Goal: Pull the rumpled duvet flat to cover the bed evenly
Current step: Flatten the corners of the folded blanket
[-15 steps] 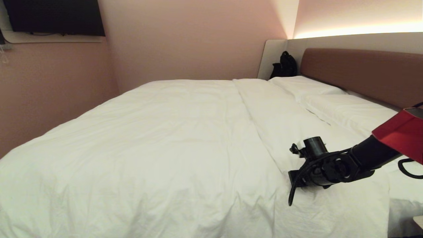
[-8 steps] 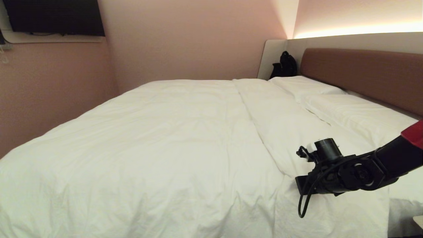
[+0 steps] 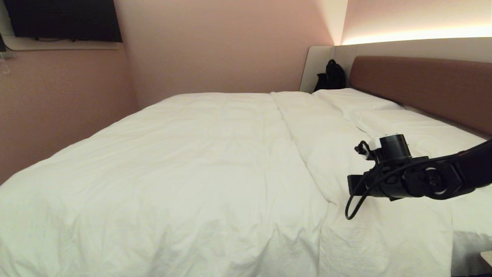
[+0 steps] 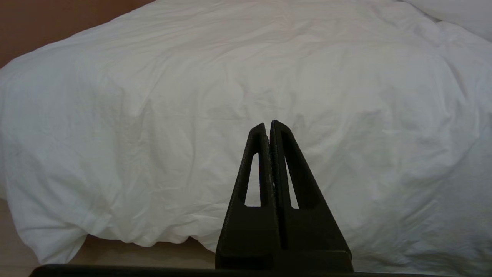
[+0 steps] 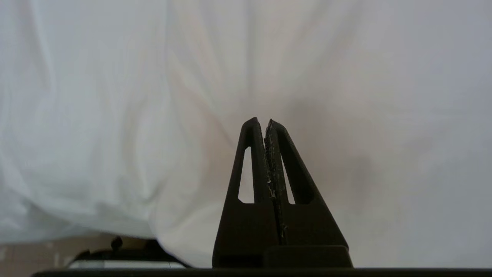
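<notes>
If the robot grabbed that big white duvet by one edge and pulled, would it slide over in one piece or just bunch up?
The duvet looks floppy: it is creased and droops over the bed edge, so it would probably stretch and bunch near the pulled spot. Its puffy thickness suggests it is light for its bulk. It drapes widely, so friction may hold the far side back.
</notes>
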